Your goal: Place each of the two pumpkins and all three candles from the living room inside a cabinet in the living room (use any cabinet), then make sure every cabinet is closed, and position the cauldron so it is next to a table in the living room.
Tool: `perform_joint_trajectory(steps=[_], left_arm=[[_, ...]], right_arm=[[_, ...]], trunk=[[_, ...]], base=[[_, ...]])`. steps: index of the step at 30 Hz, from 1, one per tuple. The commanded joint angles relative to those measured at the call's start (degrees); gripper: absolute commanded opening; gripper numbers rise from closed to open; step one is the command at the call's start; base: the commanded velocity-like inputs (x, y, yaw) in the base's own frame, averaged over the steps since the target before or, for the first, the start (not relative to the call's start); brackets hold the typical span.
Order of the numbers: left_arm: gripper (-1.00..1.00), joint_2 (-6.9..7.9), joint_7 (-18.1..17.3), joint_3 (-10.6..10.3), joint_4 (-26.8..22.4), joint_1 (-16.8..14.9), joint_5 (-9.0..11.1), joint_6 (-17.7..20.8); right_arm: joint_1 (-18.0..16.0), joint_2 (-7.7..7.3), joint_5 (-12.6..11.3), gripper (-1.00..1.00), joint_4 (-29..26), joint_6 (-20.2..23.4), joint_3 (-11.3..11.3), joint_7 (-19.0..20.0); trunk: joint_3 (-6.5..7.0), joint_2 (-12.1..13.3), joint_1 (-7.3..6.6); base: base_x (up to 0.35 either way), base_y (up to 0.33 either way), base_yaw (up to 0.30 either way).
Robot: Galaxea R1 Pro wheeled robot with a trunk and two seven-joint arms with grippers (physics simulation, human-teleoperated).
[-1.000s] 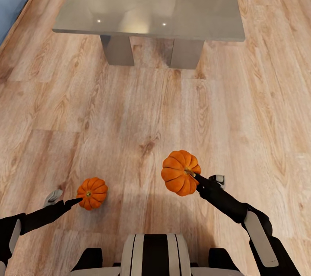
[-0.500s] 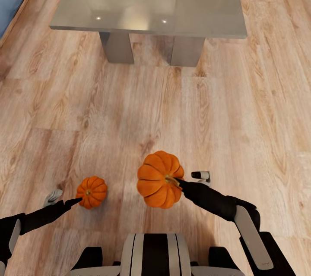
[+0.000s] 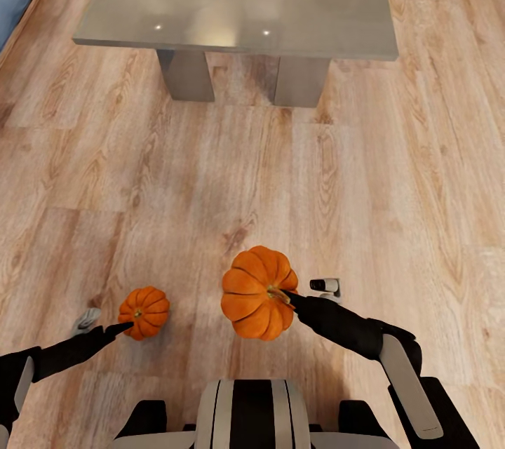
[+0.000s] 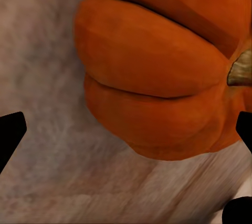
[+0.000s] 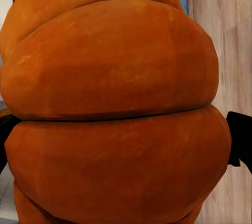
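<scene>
Head view. No readable writing, brand or label on anything. Table (image 3: 238, 0) with glossy grey-beige top at the far side of the wood plank floor (image 3: 393, 175), on two grey legs; ceiling lights reflect in its top. Blue surface at the far left corner, identity not clear.

Right gripper (image 3: 293, 298): one dark finger lies against the stem side of the larger-looking pumpkin (image 3: 254, 292); the other finger is hidden behind the fruit. Pumpkin appears raised off the floor and carried by this gripper, in front of the robot's trunk, well short of the table.

Left gripper (image 3: 116, 323): dark fingertip touches the near edge of the smaller-looking pumpkin (image 3: 144, 312), which sits low, to the left of the other. A pale part of the gripper housing shows apart to the left; whether the jaws press the pumpkin, cannot tell from here.

Left wrist view. Pumpkin (image 4: 157, 71) close up, beige stem at one edge. Two black fingertips (image 4: 10, 132) at opposite borders, wide apart; blurred wood floor behind. Contact between pads and fruit not visible: grip state cannot be told.

Right wrist view. Pumpkin (image 5: 113, 113) takes nearly the whole frame, ribs running crosswise. A black finger (image 5: 240, 142) sits against one flank, a dark sliver at the opposite flank: gripper closed onto it at the pumpkin's full width. Strip of wood floor along one side.
</scene>
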Motion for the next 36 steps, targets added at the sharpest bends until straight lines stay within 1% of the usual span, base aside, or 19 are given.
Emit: perform_joint_trajectory(steps=[1, 10, 27, 29, 32, 35, 36], left_arm=[[1.0, 0.0, 0.0, 0.0, 0.0, 0.0, 0.0, 0.0], [1.0, 0.01, 0.0, 0.0, 0.0, 0.0, 0.0, 0.0], [1.0, 0.08, 0.0, 0.0, 0.0, 0.0, 0.0, 0.1], [1.0, 0.06, 0.0, 0.0, 0.0, 0.0, 0.0, 0.1], [1.0, 0.06, 0.0, 0.0, 0.0, 0.0, 0.0, 0.1], [1.0, 0.04, 0.0, 0.0, 0.0, 0.0, 0.0, 0.1], [1.0, 0.03, 0.0, 0.0, 0.0, 0.0, 0.0, 0.1]], right_arm=[[0.0, 0.0, -0.1, -1.0, 0.0, 0.1, 0.0, 0.1], [0.0, 0.08, 0.1, -1.0, 0.0, 0.0, 0.1, 0.0], [0.0, 0.18, 0.0, -1.0, 0.0, 0.0, 0.1, -0.7], [0.0, 0.18, 0.0, -1.0, 0.0, 0.0, 0.1, -0.7], [0.0, 0.16, 0.0, -1.0, 0.0, 0.0, 0.1, -0.7], [0.0, 0.17, 0.0, -1.0, 0.0, -0.1, 0.2, -0.7], [0.0, 0.17, 0.0, -1.0, 0.0, -0.1, 0.2, -0.7]], trunk=[[0.0, 0.0, 0.0], [0.0, 0.0, 0.0], [0.0, 0.0, 0.0], [-0.44, 0.0, 0.05], [-0.44, 0.0, 0.05], [-1.11, -0.1, 0.13], [-1.11, -0.1, 0.13]], base=[[0.006, -0.03, 0.0], [0.085, 0.023, 0.0], [-0.007, -0.012, 0.0], [0.0, 0.0, 0.0], [0.0, 0.0, 0.0], [0.0, 0.0, 0.0], [0.0, 0.0, 0.0]])
